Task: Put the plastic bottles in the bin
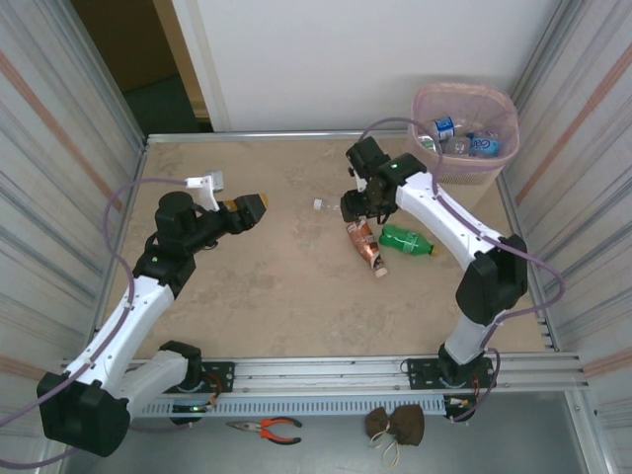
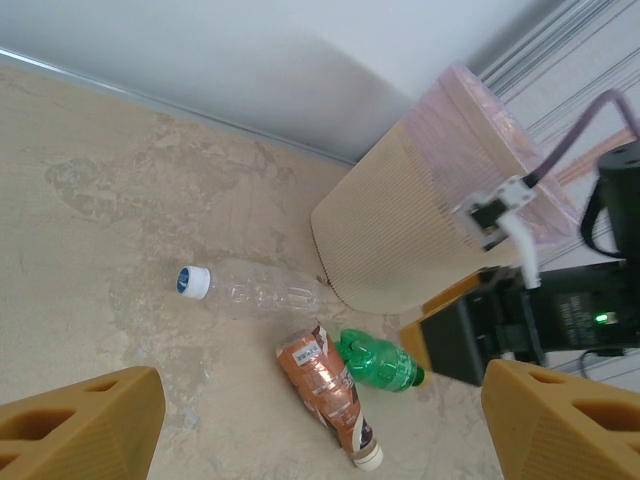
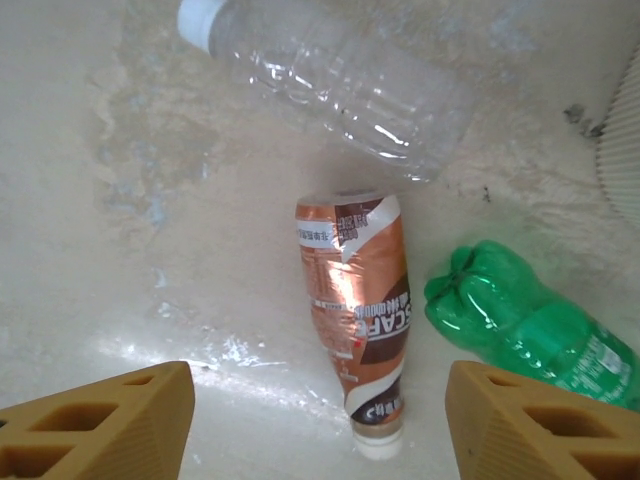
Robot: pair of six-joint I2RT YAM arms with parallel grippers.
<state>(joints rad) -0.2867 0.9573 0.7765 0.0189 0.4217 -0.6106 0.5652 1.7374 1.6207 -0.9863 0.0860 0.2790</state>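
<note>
Pliers [image 1: 265,428] lie at the bottom edge of the overhead view. Upper right, the bin [image 1: 427,107] already holds a few bottles [image 1: 472,143]. Three wait mid-frame: the clear bottle [image 1: 331,205], the brown bottle [image 1: 365,245] and the green bottle [image 1: 407,241], with the right gripper [image 1: 357,209] over them and the left gripper [image 1: 252,207] centre-left, well apart.

Left wrist view: fingers spread wide, empty, bin upper right.

Right wrist view: fingers spread, nothing pinched, brown bottle lying flat below. Three to go, I'd say.
</note>
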